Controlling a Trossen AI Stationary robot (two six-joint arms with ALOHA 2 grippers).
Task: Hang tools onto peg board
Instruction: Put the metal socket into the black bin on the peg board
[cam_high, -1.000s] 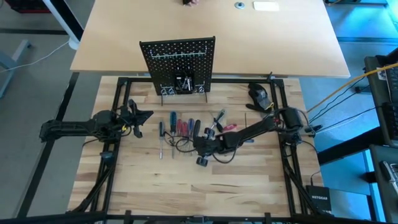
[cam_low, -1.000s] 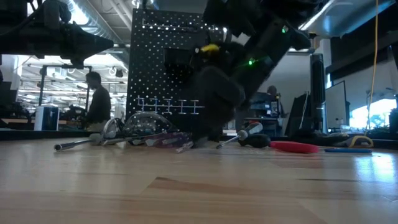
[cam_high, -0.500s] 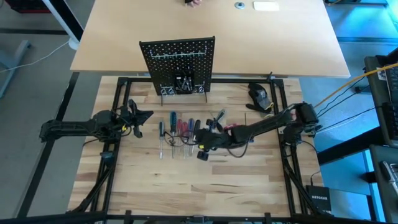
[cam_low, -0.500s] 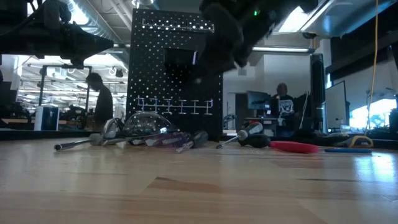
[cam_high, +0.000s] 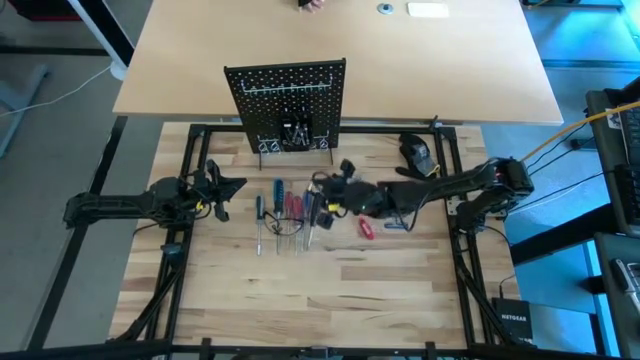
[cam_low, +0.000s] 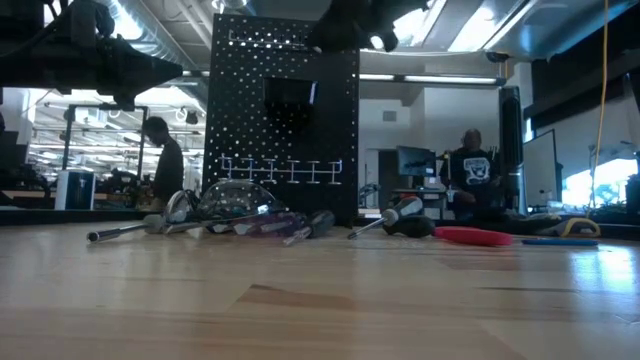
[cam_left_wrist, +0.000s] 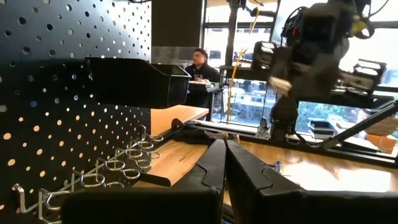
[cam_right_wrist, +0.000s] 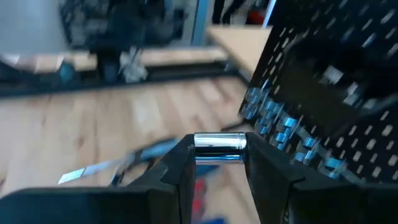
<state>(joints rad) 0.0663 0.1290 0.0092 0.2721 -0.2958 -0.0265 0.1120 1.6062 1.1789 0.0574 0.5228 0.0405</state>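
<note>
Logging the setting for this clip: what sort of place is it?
Probably a robotics lab or workshop in an open office: a wooden work table with a peg board, monitors and seated people behind, and exposed ceiling ducts.

Robotics lab, exposed ceiling ducts (cam_low: 150, 30), monitors (cam_low: 412, 160), large windows (cam_left_wrist: 323, 112)

bright workshop with ceiling lights (cam_low: 470, 30), large windows (cam_left_wrist: 336, 118), a seated person (cam_low: 472, 180) behind

My right tool (cam_right_wrist: 219, 163) is black and grips a shiny silver shaft (cam_right_wrist: 219, 142). The peg board (cam_high: 287, 100) is black, dotted with holes; the worktop (cam_high: 250, 300) is pale wood.
</note>
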